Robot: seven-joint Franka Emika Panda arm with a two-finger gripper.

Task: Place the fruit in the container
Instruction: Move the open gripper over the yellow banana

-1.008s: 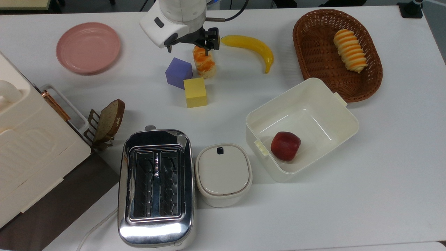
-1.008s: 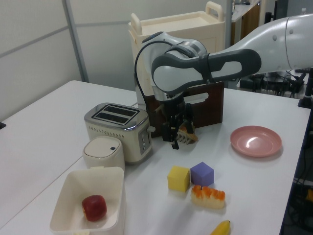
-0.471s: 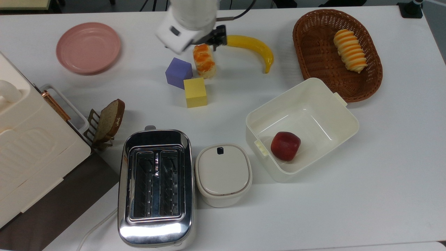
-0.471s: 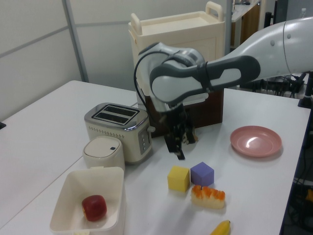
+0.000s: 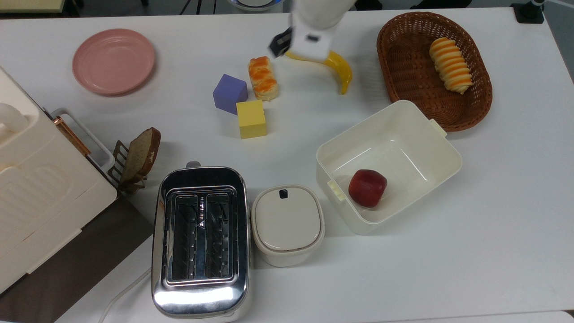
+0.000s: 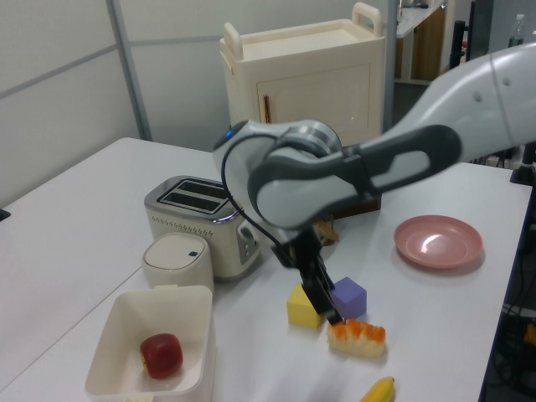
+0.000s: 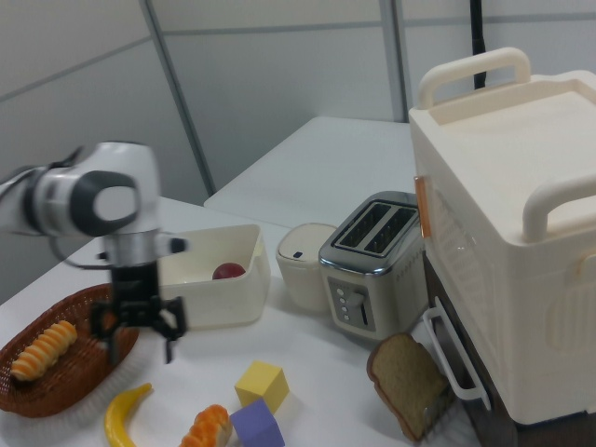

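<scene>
Banana point(image 5: 338, 67) lies on your table point(image 5: 493, 202) between the basket point(image 5: 394, 85) and the bread piece point(image 5: 263, 78), outside the tub point(image 5: 450, 154). Your claw point(image 7: 140, 349) hangs above it, fingers spread, holding nothing.

banana point(image 5: 339, 68) half hidden under arm point(image 5: 314, 27)

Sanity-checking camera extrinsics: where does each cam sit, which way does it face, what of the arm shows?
Top view: overhead, looking down on the table; arm's wrist above the banana.
Left view: raised, near the tub, facing the cabinet; arm sweeps in from the left view's right.
Right view: opposite end, beside that cabinet; gripper open above the banana.
All three share tub, apple, toaster.
</scene>
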